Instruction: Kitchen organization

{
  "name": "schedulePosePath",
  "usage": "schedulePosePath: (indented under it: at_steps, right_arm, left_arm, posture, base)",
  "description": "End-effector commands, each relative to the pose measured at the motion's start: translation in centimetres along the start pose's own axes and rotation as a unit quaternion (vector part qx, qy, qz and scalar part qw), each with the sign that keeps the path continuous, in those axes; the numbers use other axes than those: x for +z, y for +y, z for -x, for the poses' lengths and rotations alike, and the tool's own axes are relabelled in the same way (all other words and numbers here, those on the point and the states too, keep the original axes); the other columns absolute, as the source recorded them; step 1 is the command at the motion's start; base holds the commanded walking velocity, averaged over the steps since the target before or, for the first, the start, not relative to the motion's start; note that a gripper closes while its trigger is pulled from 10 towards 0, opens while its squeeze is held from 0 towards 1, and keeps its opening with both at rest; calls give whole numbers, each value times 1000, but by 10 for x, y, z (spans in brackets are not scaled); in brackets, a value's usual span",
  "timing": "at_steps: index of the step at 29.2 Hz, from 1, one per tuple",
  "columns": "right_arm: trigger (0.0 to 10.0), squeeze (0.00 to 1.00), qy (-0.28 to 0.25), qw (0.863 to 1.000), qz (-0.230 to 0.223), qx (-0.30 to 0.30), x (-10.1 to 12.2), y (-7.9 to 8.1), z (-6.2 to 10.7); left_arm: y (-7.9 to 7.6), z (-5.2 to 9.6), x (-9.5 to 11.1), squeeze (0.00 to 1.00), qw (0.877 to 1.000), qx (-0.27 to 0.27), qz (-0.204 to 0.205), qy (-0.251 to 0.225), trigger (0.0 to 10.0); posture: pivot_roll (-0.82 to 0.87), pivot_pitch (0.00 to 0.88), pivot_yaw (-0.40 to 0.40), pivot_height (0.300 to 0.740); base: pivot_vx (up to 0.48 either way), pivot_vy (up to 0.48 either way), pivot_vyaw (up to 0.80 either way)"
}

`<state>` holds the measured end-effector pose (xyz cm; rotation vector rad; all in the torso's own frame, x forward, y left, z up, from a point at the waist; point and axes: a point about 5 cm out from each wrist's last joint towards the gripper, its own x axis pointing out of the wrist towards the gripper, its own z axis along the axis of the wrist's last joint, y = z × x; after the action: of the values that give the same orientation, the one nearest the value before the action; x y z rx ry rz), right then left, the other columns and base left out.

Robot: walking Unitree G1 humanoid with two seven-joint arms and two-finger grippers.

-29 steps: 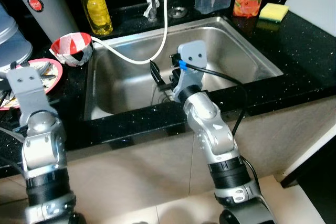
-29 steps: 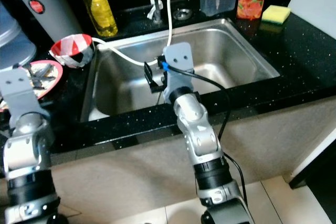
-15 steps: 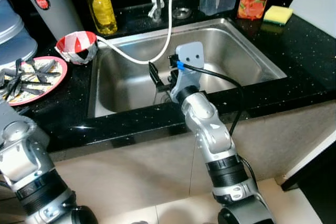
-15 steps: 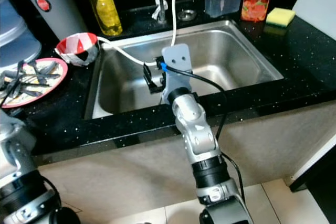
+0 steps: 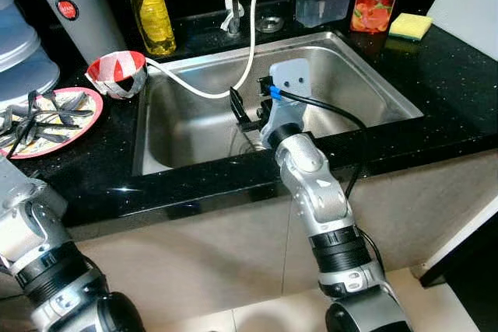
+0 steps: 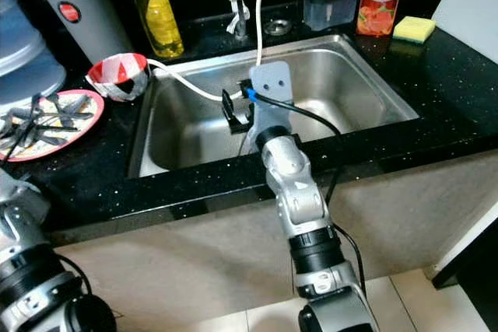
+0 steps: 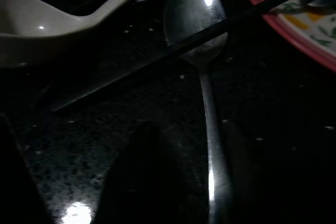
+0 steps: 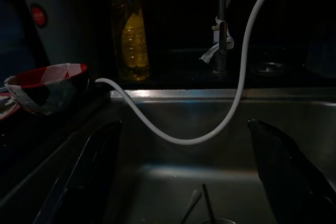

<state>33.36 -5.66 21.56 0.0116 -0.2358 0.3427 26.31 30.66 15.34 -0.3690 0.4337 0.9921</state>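
We have our right end effector (image 8: 181,171) hanging over the near half of the steel sink (image 5: 358,68), its two black fingers (image 8: 84,177) spread wide. Through the wrist view we make out thin utensils (image 8: 197,203) lying in the basin's bottom, dim and hard to name. They sit between the fingers' lines, but this hand just hovers while our left one works at the utensils on the bench.

If we reach down for them later, we should lower straight, keeping clear of the white hose (image 5: 226,83) that loops from the faucet (image 5: 231,5) at 12 o'clock across to the red-and-white bowl (image 5: 117,73) at 10 o'clock. The hose droops just ahead of the fingers; snagging it could tip that bowl.

We should then keep the fingers spread until they straddle one utensil, then close low, since thin metal on steel slips easily.

Our left end effector is low over the black bench (image 5: 443,75), its state we cannot tell. Its wrist view shows a metal spoon (image 7: 202,56), a white ceramic spoon (image 7: 47,19) and a dark chopstick (image 7: 157,59) lying across the metal spoon, beside the patterned plate (image 5: 89,114) at 9 o'clock.
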Motion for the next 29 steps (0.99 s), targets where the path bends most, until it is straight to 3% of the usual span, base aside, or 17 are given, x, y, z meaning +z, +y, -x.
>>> schedulePosePath:
  at_steps: [1, 11, 13, 15, 16, 18, 19, 20, 21, 23, 24, 25, 27, 28, 29]
  right_arm:
    - [10000, 0, -1, 1000, 2, 0, 1, 1, 3]
    - [10000, 0, 0, 1000, 11, 1, 4, -5, 0]
    - [10000, 0, -2, 1000, 12, 4, 5, -4, -1]
    - [10000, 0, -2, 1000, 12, 4, 5, -4, -1]
    - [10000, 0, -2, 1000, 12, 5, 6, -4, -2]
    - [10000, 0, -3, 1000, 13, 2, 7, -5, -1]
    - [10000, 0, -2, 1000, 13, 1, 7, -5, 0]
    - [10000, 0, -2, 1000, 13, 1, 7, -5, 0]
    - [10000, 0, -1, 1000, 15, -1, 7, -6, 1]
    - [10000, 0, 2, 1000, 17, -6, 5, -8, 3]
    - [10000, 0, 2, 1000, 17, -6, 5, -8, 3]
    - [10000, 0, 2, 1000, 18, -8, 5, -8, 4]
    - [10000, 0, 0, 1000, 18, -17, 6, -11, 5]
    - [10000, 0, 0, 1000, 18, -17, 6, -11, 5]
    - [10000, 0, -1, 1000, 18, -21, 6, -13, 5]
  left_arm:
    - [-2, -7, -20, 0, 998, -11, -28, 54, 0]
    - [0, -5, -19, 0, 999, 10, -11, 32, 0]
    - [1, -1, -5, 0, 997, 27, -54, -38, 0]
    - [1, -1, -5, 0, 997, 27, -54, -38, 0]
    - [0, 2, 1, 0, 995, 31, -69, -68, 0]
    - [-13, 22, 26, 0, 977, 27, -108, -184, 0]
    - [-18, 32, 34, 0, 967, 24, -113, -227, 2000]
    - [-18, 32, 34, 0, 967, 24, -113, -227, 2000]
    - [-30, 47, 44, 0, 952, -5, -122, -282, 10000]
    - [-58, 69, 51, 0, 927, -88, -132, -340, 10000]
    - [-58, 69, 51, 0, 927, -88, -132, -340, 10000]
    - [-69, 76, 50, 0, 919, -121, -136, -351, 10000]
    - [-100, 94, 41, 0, 889, -247, -155, -354, 10000]
    - [-100, 94, 41, 0, 889, -247, -155, -354, 10000]
    - [-109, 101, 37, 0, 874, -288, -162, -355, 10000]
  posture:
    - [60, 17, 139, 740]
    - [57, 14, 100, 740]
    - [56, 15, 98, 740]
    - [56, 15, 98, 740]
    - [56, 15, 98, 740]
    - [31, 24, 102, 740]
    - [30, 24, 103, 740]
    - [30, 24, 103, 740]
    - [23, 24, 108, 740]
    - [7, 20, 122, 740]
    - [7, 20, 122, 740]
    - [7, 20, 122, 740]
    - [-13, 3, 139, 740]
    - [-13, 3, 139, 740]
    - [-13, 3, 139, 740]
  base:
    - [0, 0, 0]
    - [0, 0, 0]
    - [0, 0, 0]
    - [0, 0, 0]
    - [0, 0, 0]
    - [0, 0, 0]
    - [0, 0, 0]
    - [0, 0, 0]
    - [0, 0, 0]
    - [0, 0, 0]
    - [0, 0, 0]
    - [0, 0, 0]
    - [0, 0, 0]
    - [0, 0, 0]
    - [0, 0, 0]
